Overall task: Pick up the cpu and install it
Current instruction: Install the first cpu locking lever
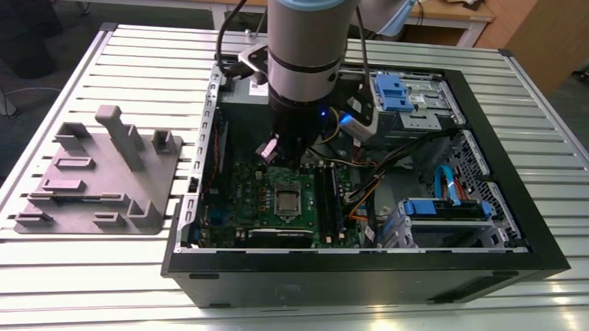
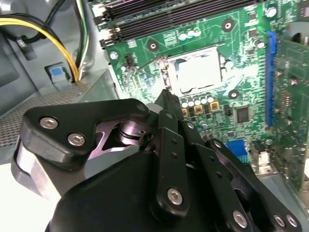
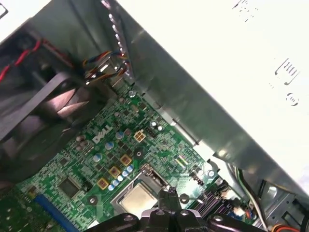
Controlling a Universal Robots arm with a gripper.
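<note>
gripper [image 3: 167, 194] above cpu [image 3: 137, 198], silvery square, in socket

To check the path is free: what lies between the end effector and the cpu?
In the second wrist view, only the socket frame's rim and some board lie between the end effector and the cpu.

Arm [image 1: 304, 48]: fat silver-grey cylinder, pale blue cap at the top end, black band round the middle, black wrist section below with a small blue light lit. Black cables run down alongside it. Gripper [image 2: 166, 99]: matte black linkage plates and bars, silver hex-socket screws at the pivots, bare metal pin visible inside; black finger ends also in the first wrist view [image 3: 169, 195].
</note>
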